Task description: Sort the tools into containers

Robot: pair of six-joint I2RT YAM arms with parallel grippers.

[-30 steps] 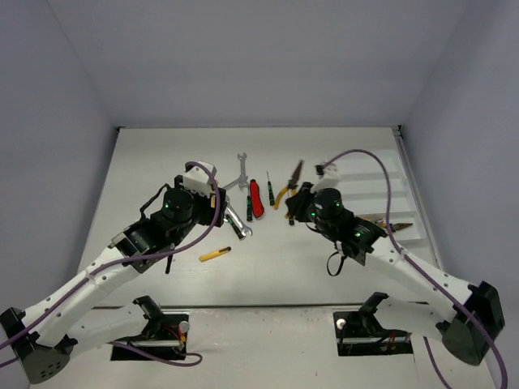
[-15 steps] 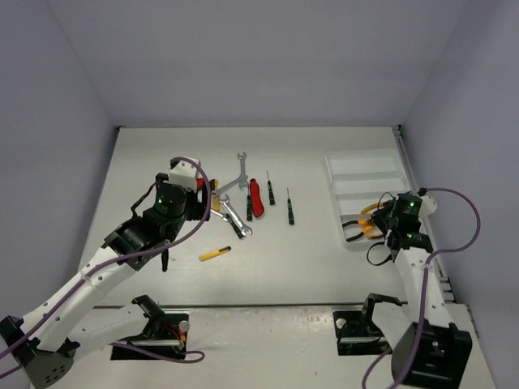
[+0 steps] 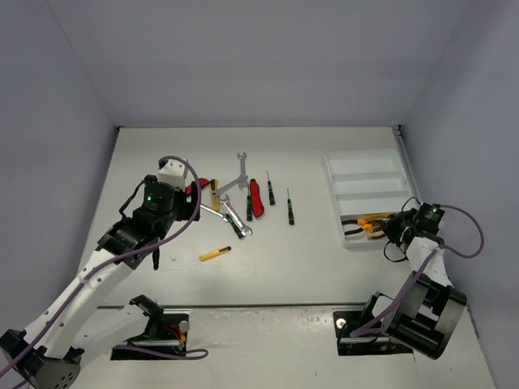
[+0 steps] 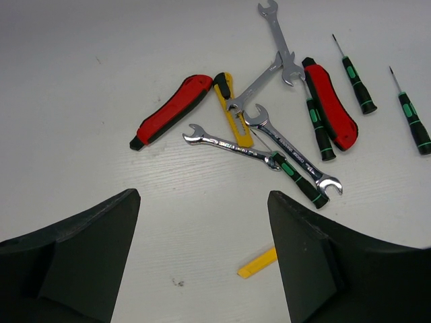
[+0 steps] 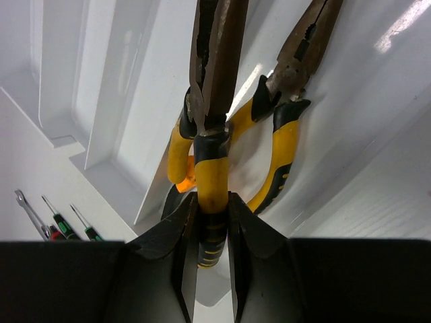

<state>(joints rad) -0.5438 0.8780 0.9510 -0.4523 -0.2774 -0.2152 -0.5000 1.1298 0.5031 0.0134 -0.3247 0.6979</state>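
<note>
Several tools lie loose mid-table: silver wrenches [image 4: 229, 145], a red-handled cutter [image 4: 172, 111], a yellow cutter [image 4: 232, 111], thin black-and-green screwdrivers [image 4: 357, 74] and a small yellow cutter [image 4: 258, 264]. My left gripper [image 4: 202, 196] is open and empty, held high above them, the small yellow cutter by its right finger. My right gripper [image 5: 212, 202] is shut on the handle of yellow-handled pliers [image 5: 214, 101] over the nearest compartment of the white tray [image 3: 369, 174]. Two more pairs of pliers [image 5: 286, 134] lie in that compartment.
The tool pile [image 3: 231, 203] sits left of centre, two screwdrivers [image 3: 290, 208] to its right. The tray stands at the right edge of the table against the side wall. Its three far compartments [image 5: 121, 101] hold nothing that I can see.
My right arm has swung from the table's middle to the tray, carrying the pliers. My left gripper has drawn back to the left, away from the tool pile.
</note>
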